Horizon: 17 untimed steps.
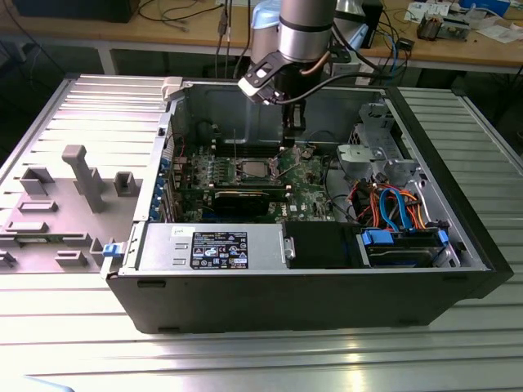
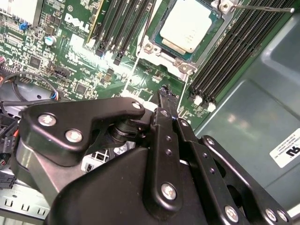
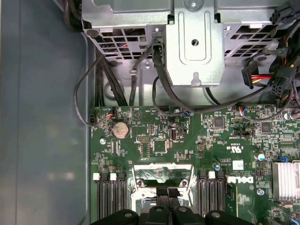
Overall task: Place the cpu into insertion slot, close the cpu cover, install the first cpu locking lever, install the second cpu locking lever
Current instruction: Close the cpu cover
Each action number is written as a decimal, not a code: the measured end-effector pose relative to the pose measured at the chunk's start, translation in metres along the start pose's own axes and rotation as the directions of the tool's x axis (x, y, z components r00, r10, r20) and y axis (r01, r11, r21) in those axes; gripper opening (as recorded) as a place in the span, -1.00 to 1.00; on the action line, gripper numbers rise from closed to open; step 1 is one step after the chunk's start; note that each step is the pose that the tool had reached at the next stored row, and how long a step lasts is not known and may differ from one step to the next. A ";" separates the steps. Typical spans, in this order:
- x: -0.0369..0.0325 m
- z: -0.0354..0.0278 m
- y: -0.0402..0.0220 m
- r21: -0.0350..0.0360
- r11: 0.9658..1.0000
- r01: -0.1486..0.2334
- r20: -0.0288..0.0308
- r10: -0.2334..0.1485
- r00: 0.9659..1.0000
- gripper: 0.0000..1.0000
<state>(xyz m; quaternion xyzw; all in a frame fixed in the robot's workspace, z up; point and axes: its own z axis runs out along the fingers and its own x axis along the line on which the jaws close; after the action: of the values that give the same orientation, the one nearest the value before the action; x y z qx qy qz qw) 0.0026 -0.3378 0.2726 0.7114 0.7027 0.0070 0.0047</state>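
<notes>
While your gripper (image 1: pixel 288 145) hovers at centre of the exterior view, fingers pinched together on nothing, the cpu (image 1: pixel 253 169) sits in the insertion slot (image 2: pixel 151 47) just toward that view's left.

Grey arm ending in a black tool

A rounded, metallic-grey arm (image 1: pixel 306 28) with a pale blue joint cap is seen in the exterior view, with a white-and-black block (image 1: pixel 260 79) fixed beside the wrist and a dark cable (image 1: pixel 359 75) looped off it. The tool (image 2: pixel 164 93) is made of matt black link bars pinned by bright silver screws (image 2: pixel 168 191).
</notes>
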 end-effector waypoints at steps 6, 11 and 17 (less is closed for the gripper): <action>0.0000 0.0000 0.0014 0.000 1.000 0.000 0.000 0.000 1.000 -0.79; 0.0000 0.0001 0.0019 0.000 1.000 0.000 0.000 0.000 1.000 -0.79; 0.0000 0.0001 0.0029 0.000 1.000 0.000 0.000 0.000 1.000 -0.79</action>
<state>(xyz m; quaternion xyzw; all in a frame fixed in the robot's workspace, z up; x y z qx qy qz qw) 0.0054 -0.3378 0.2726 0.7114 0.7027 0.0070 0.0047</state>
